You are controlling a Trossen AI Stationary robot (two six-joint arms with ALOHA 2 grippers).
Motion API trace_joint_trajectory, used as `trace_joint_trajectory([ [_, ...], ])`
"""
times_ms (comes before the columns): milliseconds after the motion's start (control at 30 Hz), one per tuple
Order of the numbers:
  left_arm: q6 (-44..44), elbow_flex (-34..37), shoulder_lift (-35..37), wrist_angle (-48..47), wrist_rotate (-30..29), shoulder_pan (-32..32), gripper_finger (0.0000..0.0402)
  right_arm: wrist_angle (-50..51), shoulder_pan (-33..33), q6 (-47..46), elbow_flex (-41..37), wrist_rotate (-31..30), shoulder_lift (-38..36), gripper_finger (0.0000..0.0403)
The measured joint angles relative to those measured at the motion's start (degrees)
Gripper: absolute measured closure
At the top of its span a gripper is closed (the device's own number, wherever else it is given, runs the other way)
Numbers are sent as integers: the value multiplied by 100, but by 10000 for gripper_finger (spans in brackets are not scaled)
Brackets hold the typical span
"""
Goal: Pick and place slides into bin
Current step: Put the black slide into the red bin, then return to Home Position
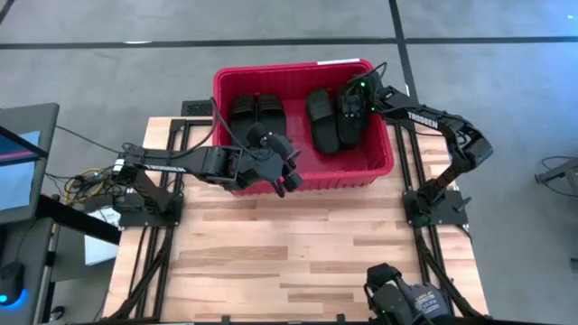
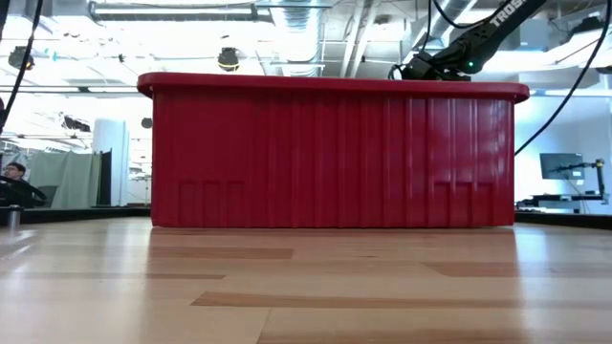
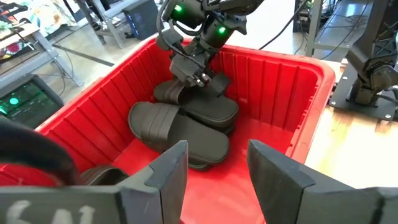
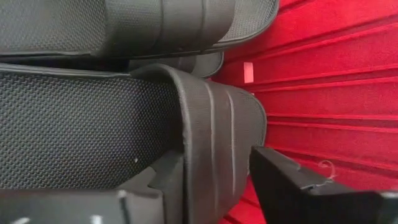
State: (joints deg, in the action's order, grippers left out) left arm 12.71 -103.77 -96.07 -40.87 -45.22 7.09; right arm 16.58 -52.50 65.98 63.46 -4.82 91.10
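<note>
Releasing a black slide (image 4: 211, 143) inside the red bin (image 1: 298, 179), right gripper (image 1: 354, 101) fingers parted astride its strap. Next: lifting clear. Left gripper (image 3: 217, 165) over the bin's near wall, jaws apart, empty.

Robotics lab or open-plan workshop — a butcher-block bench (image 1: 289, 262) stands on a grey concrete floor (image 1: 108, 63). Exposed ceiling ducts (image 2: 172, 11) and bright strip lighting overhead. A monitor (image 2: 560, 165) sits on a far desk; a seated person (image 2: 17, 183) is visible at the room's edge.
</note>
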Motion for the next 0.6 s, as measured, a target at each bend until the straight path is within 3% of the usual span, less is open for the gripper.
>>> trace_joint_trajectory([
  [300, -23, 2, -2, -82, 70, 0, 246, 158, 100, -174, 0, 1, -47, 175],
  [600, -114, 2, -2, -84, 155, 2, 246, 449, 323, -401, 0, -64, -47, 163],
])
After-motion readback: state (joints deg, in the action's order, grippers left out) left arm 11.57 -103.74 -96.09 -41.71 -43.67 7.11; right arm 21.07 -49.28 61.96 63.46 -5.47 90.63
